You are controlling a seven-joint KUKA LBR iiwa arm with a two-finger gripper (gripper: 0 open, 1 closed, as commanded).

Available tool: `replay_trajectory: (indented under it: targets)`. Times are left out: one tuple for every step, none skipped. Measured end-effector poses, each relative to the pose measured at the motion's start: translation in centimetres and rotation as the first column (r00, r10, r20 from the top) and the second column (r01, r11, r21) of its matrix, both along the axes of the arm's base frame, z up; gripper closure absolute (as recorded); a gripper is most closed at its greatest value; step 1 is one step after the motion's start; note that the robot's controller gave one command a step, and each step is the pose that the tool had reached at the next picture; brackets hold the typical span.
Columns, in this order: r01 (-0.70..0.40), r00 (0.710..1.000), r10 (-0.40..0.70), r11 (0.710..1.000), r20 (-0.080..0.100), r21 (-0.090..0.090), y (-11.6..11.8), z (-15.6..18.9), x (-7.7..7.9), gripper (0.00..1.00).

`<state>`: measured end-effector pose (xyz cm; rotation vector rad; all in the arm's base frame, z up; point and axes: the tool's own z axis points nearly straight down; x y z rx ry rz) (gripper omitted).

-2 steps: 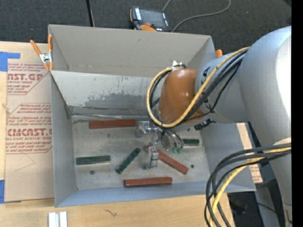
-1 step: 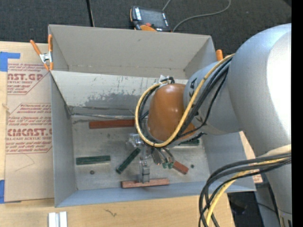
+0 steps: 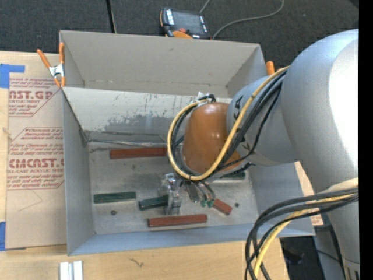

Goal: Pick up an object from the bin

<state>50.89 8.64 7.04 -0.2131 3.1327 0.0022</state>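
My gripper (image 3: 172, 192) hangs low in the middle of the bin, under the orange wrist cover. It stands right at the right end of a short dark green stick (image 3: 151, 203) lying on the bin floor. Just in front of it, near the front wall, lies a red-brown stick (image 3: 177, 220). A small red-tipped piece (image 3: 222, 206) rests to its right, partly under the cables. Whether anything is in the gripper is hidden.
Another dark green stick (image 3: 114, 197) lies to the left, and a long red-brown stick (image 3: 138, 153) lies toward the back wall. The arm and its cables cover the bin's right side.
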Motion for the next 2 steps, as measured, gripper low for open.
replay_trajectory:
  targets:
    - [0.000,1.000,0.000,1.000,0.007,-0.001,-0.4,12.4,0.9,1.00]
    - [-0.368,0.930,0.368,0.930,0.005,-0.003,-1.2,19.5,-0.9,1.00]
